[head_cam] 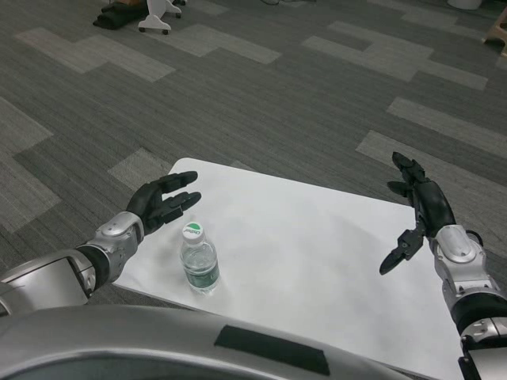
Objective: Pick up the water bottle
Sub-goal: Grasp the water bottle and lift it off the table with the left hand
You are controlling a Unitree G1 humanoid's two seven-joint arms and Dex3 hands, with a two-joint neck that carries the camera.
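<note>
One view to work from, the head view, and both my hands are up with nothing in them. My left hand [164, 203] hovers over the near-left part of the white table [317, 261], fingers spread and pointing toward the middle, holding nothing. Just below and beside those fingertips stands the water bottle [198, 260], upright near the table's front-left edge, white cap on top, clear body with a green label band. Hand and bottle look close but apart; I see no contact yet.

Over on the far side, my right hand [418, 212] hangs above the table's right edge, fingers splayed wide, empty as well, and well apart from the bottle. It looks like a bystander for this one.

So the grasp is not yet begun, by my reading. Now the risks. That bottle sits close to the table's near edge, and it is tall and narrow, so a sideways brush from my left fingers could tip it or roll it off toward me. Coming down from above, I could knock the cap instead of wrapping the body. A smooth clear wall might also slip if my fingers close too high, up at the neck. Beyond the table, grey patterned carpet [261, 95] and a wheeled chair base [157, 17] far off.
</note>
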